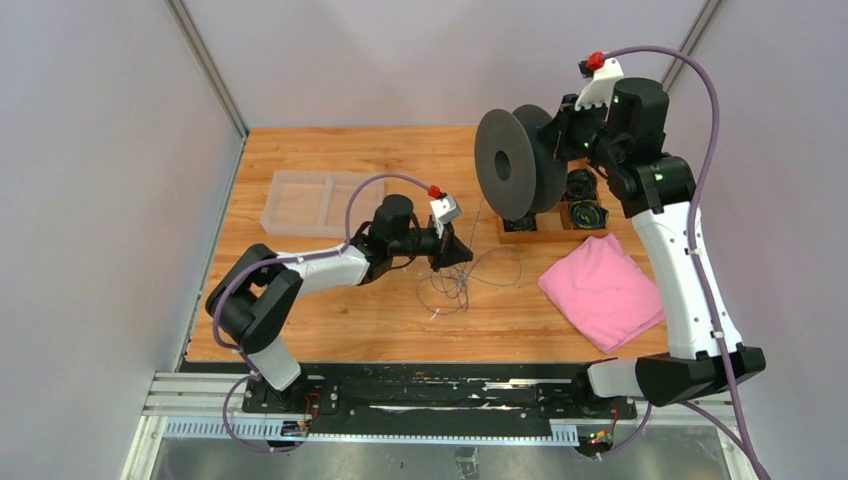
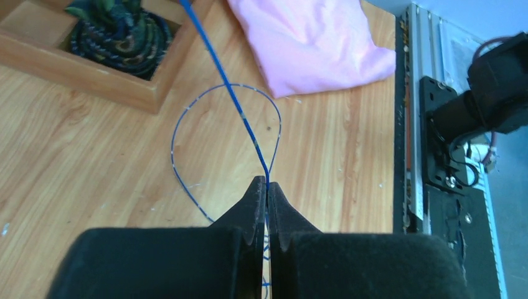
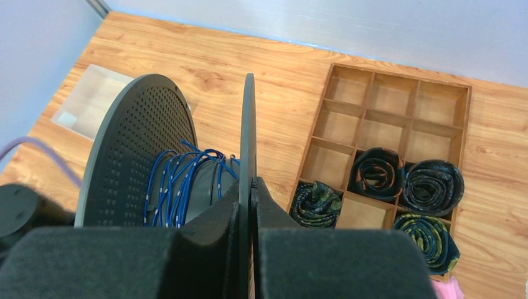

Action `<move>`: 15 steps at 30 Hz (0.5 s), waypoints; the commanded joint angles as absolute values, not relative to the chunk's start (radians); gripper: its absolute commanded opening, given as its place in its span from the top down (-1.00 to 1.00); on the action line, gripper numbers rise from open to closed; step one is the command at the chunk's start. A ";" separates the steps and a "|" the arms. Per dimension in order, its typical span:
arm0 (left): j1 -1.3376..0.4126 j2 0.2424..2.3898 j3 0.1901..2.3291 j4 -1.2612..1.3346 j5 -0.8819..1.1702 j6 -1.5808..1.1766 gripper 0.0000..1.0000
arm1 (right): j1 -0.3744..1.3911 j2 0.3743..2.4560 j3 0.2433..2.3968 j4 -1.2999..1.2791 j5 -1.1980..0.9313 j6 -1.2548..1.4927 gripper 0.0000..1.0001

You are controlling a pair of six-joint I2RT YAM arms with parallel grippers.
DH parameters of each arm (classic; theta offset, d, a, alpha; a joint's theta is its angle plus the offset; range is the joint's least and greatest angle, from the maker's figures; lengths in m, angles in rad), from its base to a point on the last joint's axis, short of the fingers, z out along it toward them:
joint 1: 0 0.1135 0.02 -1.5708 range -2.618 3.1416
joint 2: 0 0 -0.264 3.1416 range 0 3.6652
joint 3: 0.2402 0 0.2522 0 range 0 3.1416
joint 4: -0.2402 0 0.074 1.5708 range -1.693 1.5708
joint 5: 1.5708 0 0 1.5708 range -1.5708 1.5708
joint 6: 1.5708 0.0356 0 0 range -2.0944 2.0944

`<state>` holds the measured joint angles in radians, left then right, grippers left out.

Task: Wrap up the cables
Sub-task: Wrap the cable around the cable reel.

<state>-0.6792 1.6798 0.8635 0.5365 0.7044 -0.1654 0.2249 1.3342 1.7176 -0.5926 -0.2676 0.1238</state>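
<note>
Clear plastic tray (image 1: 305, 200), divided, lies on the wooden table (image 1: 300, 310) at the upper left of the overhead view. Left gripper (image 1: 455, 250) sits near the centre, low over the table, fingers pinched tight on the cable (image 1: 455, 288); in the left wrist view the left gripper (image 2: 266, 187) has its tips pressed together on the thin blue strand of the cable (image 2: 228, 93), which runs from the tips towards the upper left of that frame. One loose round loop lies flat on the wood just beyond the tips, and in the overhead view more slack curls in small loops just below the gripper. Spool (image 1: 515, 170), dark grey with two wide discs, is held up in the air right of centre; in the right wrist view the spool (image 3: 143, 143) carries several blue turns of cable (image 3: 180, 187) on its core. Wooden box (image 1: 560, 225) with square compartments lies just below and right of the spool; in the right wrist view the box (image 3: 398, 118) holds four small dark coiled bundles (image 3: 377, 171) in its lower compartments. Right gripper (image 1: 558, 135), at upper right, is clamped on the spool's rear disc; in the right wrist view the right gripper (image 3: 251, 184) has the disc's thin edge between its closed fingers. Pink cloth (image 1: 603, 290), folded, lies at lower right, near the box.
</note>
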 commanded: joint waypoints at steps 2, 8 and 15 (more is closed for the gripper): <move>-0.775 1.603 0.936 0.292 0.612 0.067 0.99 | 0.258 1.374 1.707 -0.508 -0.134 0.145 0.99; -0.868 1.593 1.040 0.115 0.523 0.209 0.99 | 0.317 1.400 1.654 -0.465 -0.004 0.117 0.99; -0.914 1.609 1.220 -0.112 0.514 0.256 0.99 | 0.390 1.390 1.526 -0.374 0.119 0.056 0.99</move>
<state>-0.9012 1.6165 1.1194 0.0414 0.5301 0.1955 0.3561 1.4185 1.5787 -0.5102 0.0196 0.0940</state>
